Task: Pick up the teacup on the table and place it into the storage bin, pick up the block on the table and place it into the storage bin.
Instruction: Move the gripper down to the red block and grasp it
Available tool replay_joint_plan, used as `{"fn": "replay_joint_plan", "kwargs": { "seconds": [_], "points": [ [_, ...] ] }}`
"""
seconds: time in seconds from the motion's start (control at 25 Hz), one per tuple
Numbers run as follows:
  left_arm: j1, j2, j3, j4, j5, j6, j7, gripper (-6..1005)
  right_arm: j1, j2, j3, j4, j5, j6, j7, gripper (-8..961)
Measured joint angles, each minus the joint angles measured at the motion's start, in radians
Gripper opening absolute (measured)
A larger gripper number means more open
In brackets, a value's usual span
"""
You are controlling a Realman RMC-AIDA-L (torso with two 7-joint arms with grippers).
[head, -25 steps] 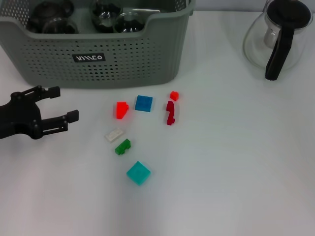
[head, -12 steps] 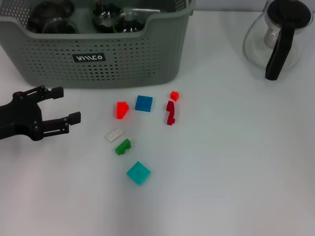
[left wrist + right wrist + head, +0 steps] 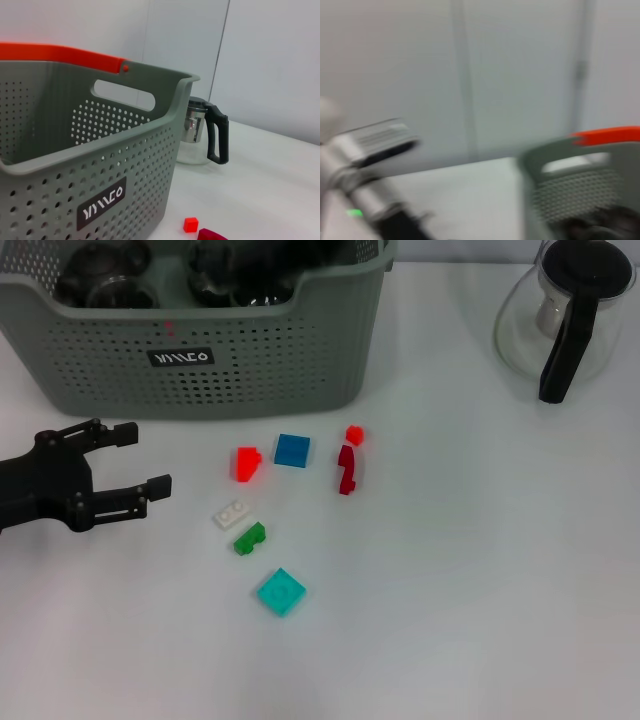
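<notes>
In front of the storage bin (image 3: 250, 360), blocks are still lying on the bench (image 3: 480, 570); the left end effector (image 3: 135, 460) is hovering wide open and empty nearby, so the block half's undone.

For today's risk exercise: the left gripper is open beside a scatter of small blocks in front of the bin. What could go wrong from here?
1. The small white flat block and the green block lie close together; the open left gripper might nudge or catch both.
2. The grey-green perforated storage bin already holds dark glass teacups; a dropped block could strike them.
3. Its tall front wall could catch a low carry.
</notes>
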Motion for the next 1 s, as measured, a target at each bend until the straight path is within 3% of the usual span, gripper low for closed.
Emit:
{"fn": "replay_joint_plan", "kwargs": {
  "seconds": [0.08,0.24,0.36,1.0],
  "points": [
    [0.0,0.0,0.0,0.0,0.0,0.0,0.0,854,-0.075,-0.001,-0.027,-0.03,0.053,-0.044,-0.028,879],
    [-0.002,-0.002,-0.004,0.0,-0.001,-0.003,-0.001,854,-0.174,-0.004,-0.039,-0.041,0.058,-0.148,-0.053,907],
    [-0.004,-0.005,-0.014,-0.015,-0.009,-0.022,0.003,854,-0.212,-0.003,-0.041,0.019,0.026,-0.166,-0.092,914],
    [-0.01,-0.006,-0.015,-0.028,-0.007,-0.036,-0.004,853,-0.139,0.001,-0.069,0.288,-0.284,0.079,-0.064,912]
  ]
}}
